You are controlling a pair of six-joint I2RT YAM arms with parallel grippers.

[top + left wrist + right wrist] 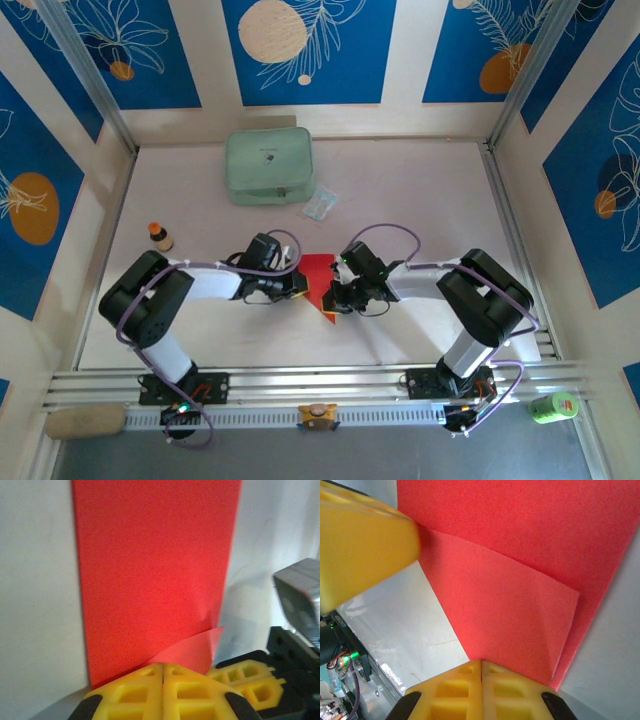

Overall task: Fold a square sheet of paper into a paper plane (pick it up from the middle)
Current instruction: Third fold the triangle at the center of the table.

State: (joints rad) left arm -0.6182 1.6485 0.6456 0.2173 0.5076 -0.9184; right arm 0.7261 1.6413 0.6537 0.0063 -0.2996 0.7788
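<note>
left pincer [163, 675] and right pincer [481, 672] are both clenched, the yellow pads of each brought together with no gap. whether paper is nipped between the pads or merely pressed under them cannot be told. the square sheet of paper [317, 275] is laid on the worktop [420, 190] between the two pincers, well apart from the pale green pouch [268, 165] and the small clear packet [320, 205] at the far side. from above, the sheet is seen as a narrow red shape that is square at its far end and drawn to a point at its near end. from the right wrist, a folded flap [510, 620] is seen turned over onto the sheet, its surface bowed rather than flat, with the right pincer at its near edge. from the left wrist, the same flap is seen curling up just beside the left pincer's tips.

the step in hand is judged to be an early fold, with a corner turned in and its crease not yet set, so the paper plane is far from made. for the next move, the flap would need to be pressed flat and the crease run along its whole length while the sheet is pinned by the other pincer. light, steady pressure is called for, since paper this thin is likely to slide on the smooth worktop or spring back open
</note>
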